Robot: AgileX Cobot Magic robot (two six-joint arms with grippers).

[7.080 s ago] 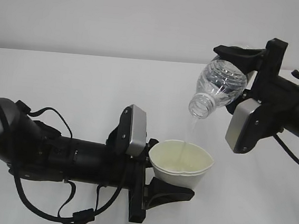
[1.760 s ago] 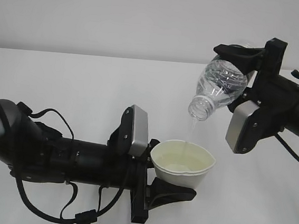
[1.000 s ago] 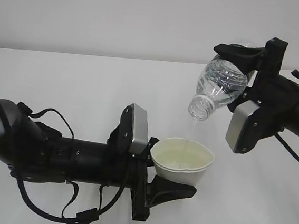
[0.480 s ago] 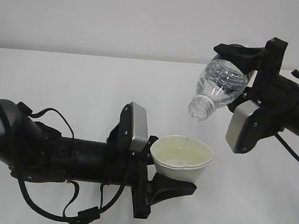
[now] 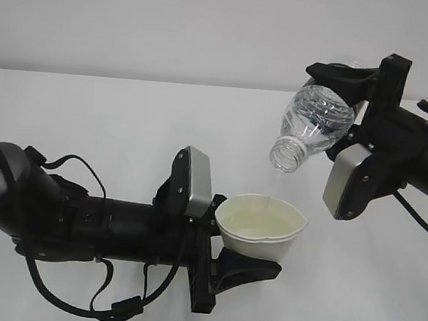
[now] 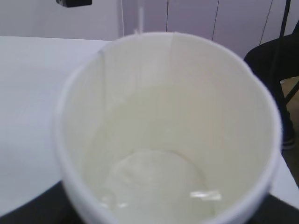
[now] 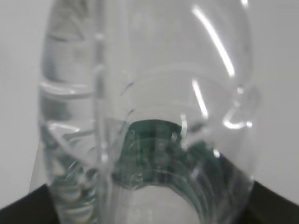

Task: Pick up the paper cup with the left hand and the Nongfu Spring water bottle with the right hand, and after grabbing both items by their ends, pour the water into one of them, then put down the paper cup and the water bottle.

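Observation:
Low at the centre of the exterior view, my left gripper (image 5: 248, 241) is shut on the white paper cup (image 5: 259, 227) and holds it upright above the table. The left wrist view looks straight into the cup (image 6: 168, 93), where clear water (image 6: 159, 186) covers the bottom. Up at the right, my right gripper (image 5: 342, 104) is shut on the base end of the Nongfu Spring water bottle (image 5: 316, 119). That bottle is tipped with its open mouth (image 5: 284, 156) down-left, above the cup's far rim. A faint thread of water falls from mouth to cup. The bottle (image 7: 145, 93) fills the right wrist view.
A white table (image 5: 89, 118) runs under both arms to a pale wall behind. My left arm lies long and low across the front left. A dark shape (image 6: 275, 60) stands beyond the table's edge at the right of the left wrist view.
The falling stream has thinned to a faint thread. The cup and my left gripper have shifted very slightly. The bottle and my right arm have stayed still.

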